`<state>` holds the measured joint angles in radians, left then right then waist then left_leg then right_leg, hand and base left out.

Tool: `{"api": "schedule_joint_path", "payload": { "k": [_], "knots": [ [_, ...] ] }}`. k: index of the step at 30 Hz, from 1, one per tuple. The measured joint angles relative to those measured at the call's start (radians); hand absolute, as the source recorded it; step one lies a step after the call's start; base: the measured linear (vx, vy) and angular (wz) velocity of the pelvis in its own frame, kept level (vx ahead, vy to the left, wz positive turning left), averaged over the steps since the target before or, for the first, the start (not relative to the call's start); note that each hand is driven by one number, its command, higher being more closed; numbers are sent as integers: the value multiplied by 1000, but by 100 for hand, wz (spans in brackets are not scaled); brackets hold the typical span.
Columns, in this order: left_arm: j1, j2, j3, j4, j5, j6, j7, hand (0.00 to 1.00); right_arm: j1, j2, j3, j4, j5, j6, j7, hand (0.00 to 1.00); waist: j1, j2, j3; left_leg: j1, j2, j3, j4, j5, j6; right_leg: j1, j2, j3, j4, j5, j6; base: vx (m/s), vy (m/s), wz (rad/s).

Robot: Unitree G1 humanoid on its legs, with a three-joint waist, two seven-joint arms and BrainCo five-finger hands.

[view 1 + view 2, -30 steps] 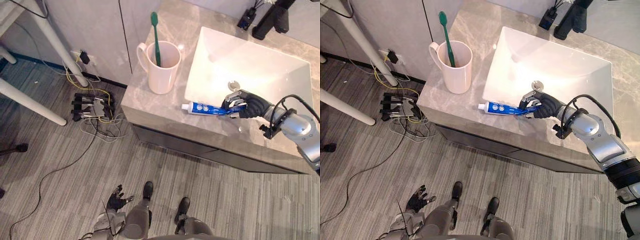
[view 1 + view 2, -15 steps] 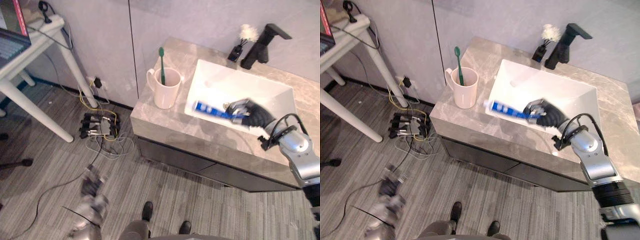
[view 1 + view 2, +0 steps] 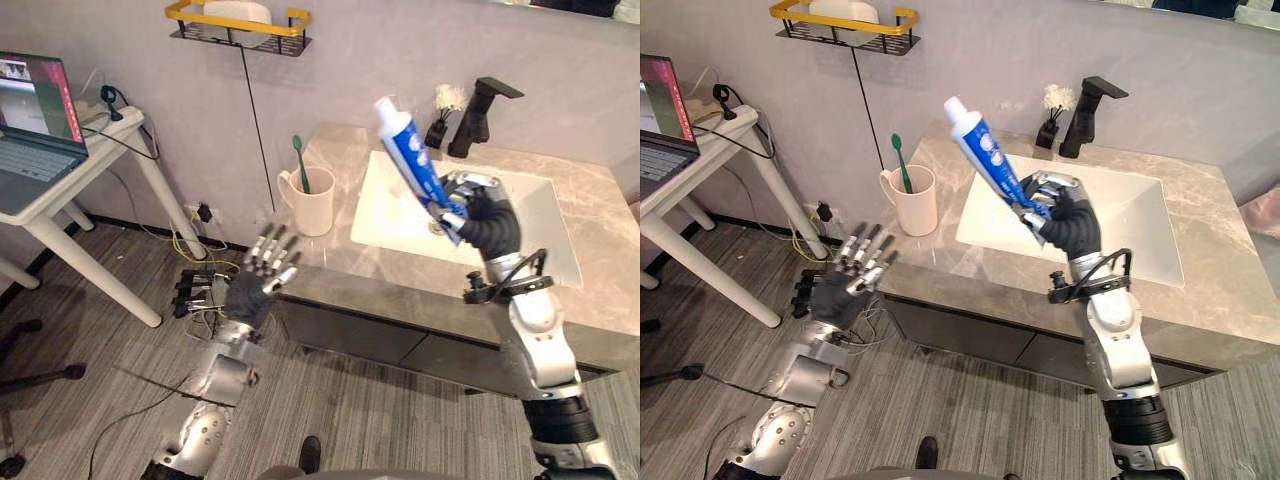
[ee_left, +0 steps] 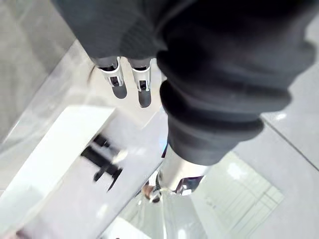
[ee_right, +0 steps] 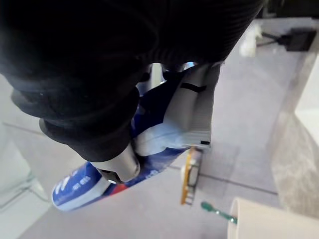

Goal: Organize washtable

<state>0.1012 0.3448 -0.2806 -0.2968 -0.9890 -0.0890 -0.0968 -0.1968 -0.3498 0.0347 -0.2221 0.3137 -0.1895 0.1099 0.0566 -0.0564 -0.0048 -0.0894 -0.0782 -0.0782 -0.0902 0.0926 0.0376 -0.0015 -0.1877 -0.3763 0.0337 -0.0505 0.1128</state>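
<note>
The right hand (image 3: 483,218) is gripping a blue and white toothpaste tube (image 3: 412,155) by its lower end, fingers wrapped round it. It is holding the tube high above the white sink (image 3: 545,215), cap end up and leaning left. That probably readies it for passing to the left hand. A cream cup (image 3: 312,205) is on the counter's left corner, with a green toothbrush (image 3: 301,165) standing in it. The forearm is pointing upward. The left hand (image 3: 252,288) is hovering near the counter's front edge, fingers spread and empty.

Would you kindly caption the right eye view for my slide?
The right hand holds the toothpaste tube raised near the sink; left hand open.
</note>
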Motion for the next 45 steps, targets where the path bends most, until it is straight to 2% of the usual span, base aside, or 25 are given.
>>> {"api": "schedule_joint_path", "payload": {
  "k": [3,8,12,19,38,39,45],
  "knots": [
    [-55,5,-65,0,-33,6,-7,0,7,45,37,-5,20,1,0,100,-14,0,0,2,0,1,1,2,1,0,-1,0,1,0,0,-3,-3,1],
    [-134,-10,-153,-1,-43,10,-9,0,52,94,114,-56,30,3,20,100,-20,0,0,9,1,13,0,1,2,-2,-1,20,1,0,0,4,-6,-7],
    [-153,-16,-161,0,-41,20,-10,0,63,112,138,-56,30,13,44,100,-42,0,0,12,2,21,0,1,2,-2,0,26,2,1,1,2,-10,-5],
    [-182,-29,-172,-1,-33,26,-13,0,118,129,142,-55,27,41,69,100,-42,0,0,15,4,25,0,1,1,-2,2,28,1,1,1,1,-2,-2],
    [-195,-74,-161,-21,24,35,-14,0,196,149,172,15,-15,70,110,100,-44,0,0,15,11,55,-1,1,1,-8,10,55,-20,15,0,0,-5,-4],
    [-202,-76,-158,-22,25,35,-12,100,203,152,173,17,-14,71,113,100,-44,0,-1,15,12,57,-1,1,1,-9,10,62,-20,16,1,0,-5,-7],
    [-209,-85,-157,-22,28,36,-11,100,204,168,181,16,-10,68,115,100,-52,-2,-2,15,17,84,-1,0,1,-21,13,84,-24,26,0,-4,-6,-14]
  ]
}}
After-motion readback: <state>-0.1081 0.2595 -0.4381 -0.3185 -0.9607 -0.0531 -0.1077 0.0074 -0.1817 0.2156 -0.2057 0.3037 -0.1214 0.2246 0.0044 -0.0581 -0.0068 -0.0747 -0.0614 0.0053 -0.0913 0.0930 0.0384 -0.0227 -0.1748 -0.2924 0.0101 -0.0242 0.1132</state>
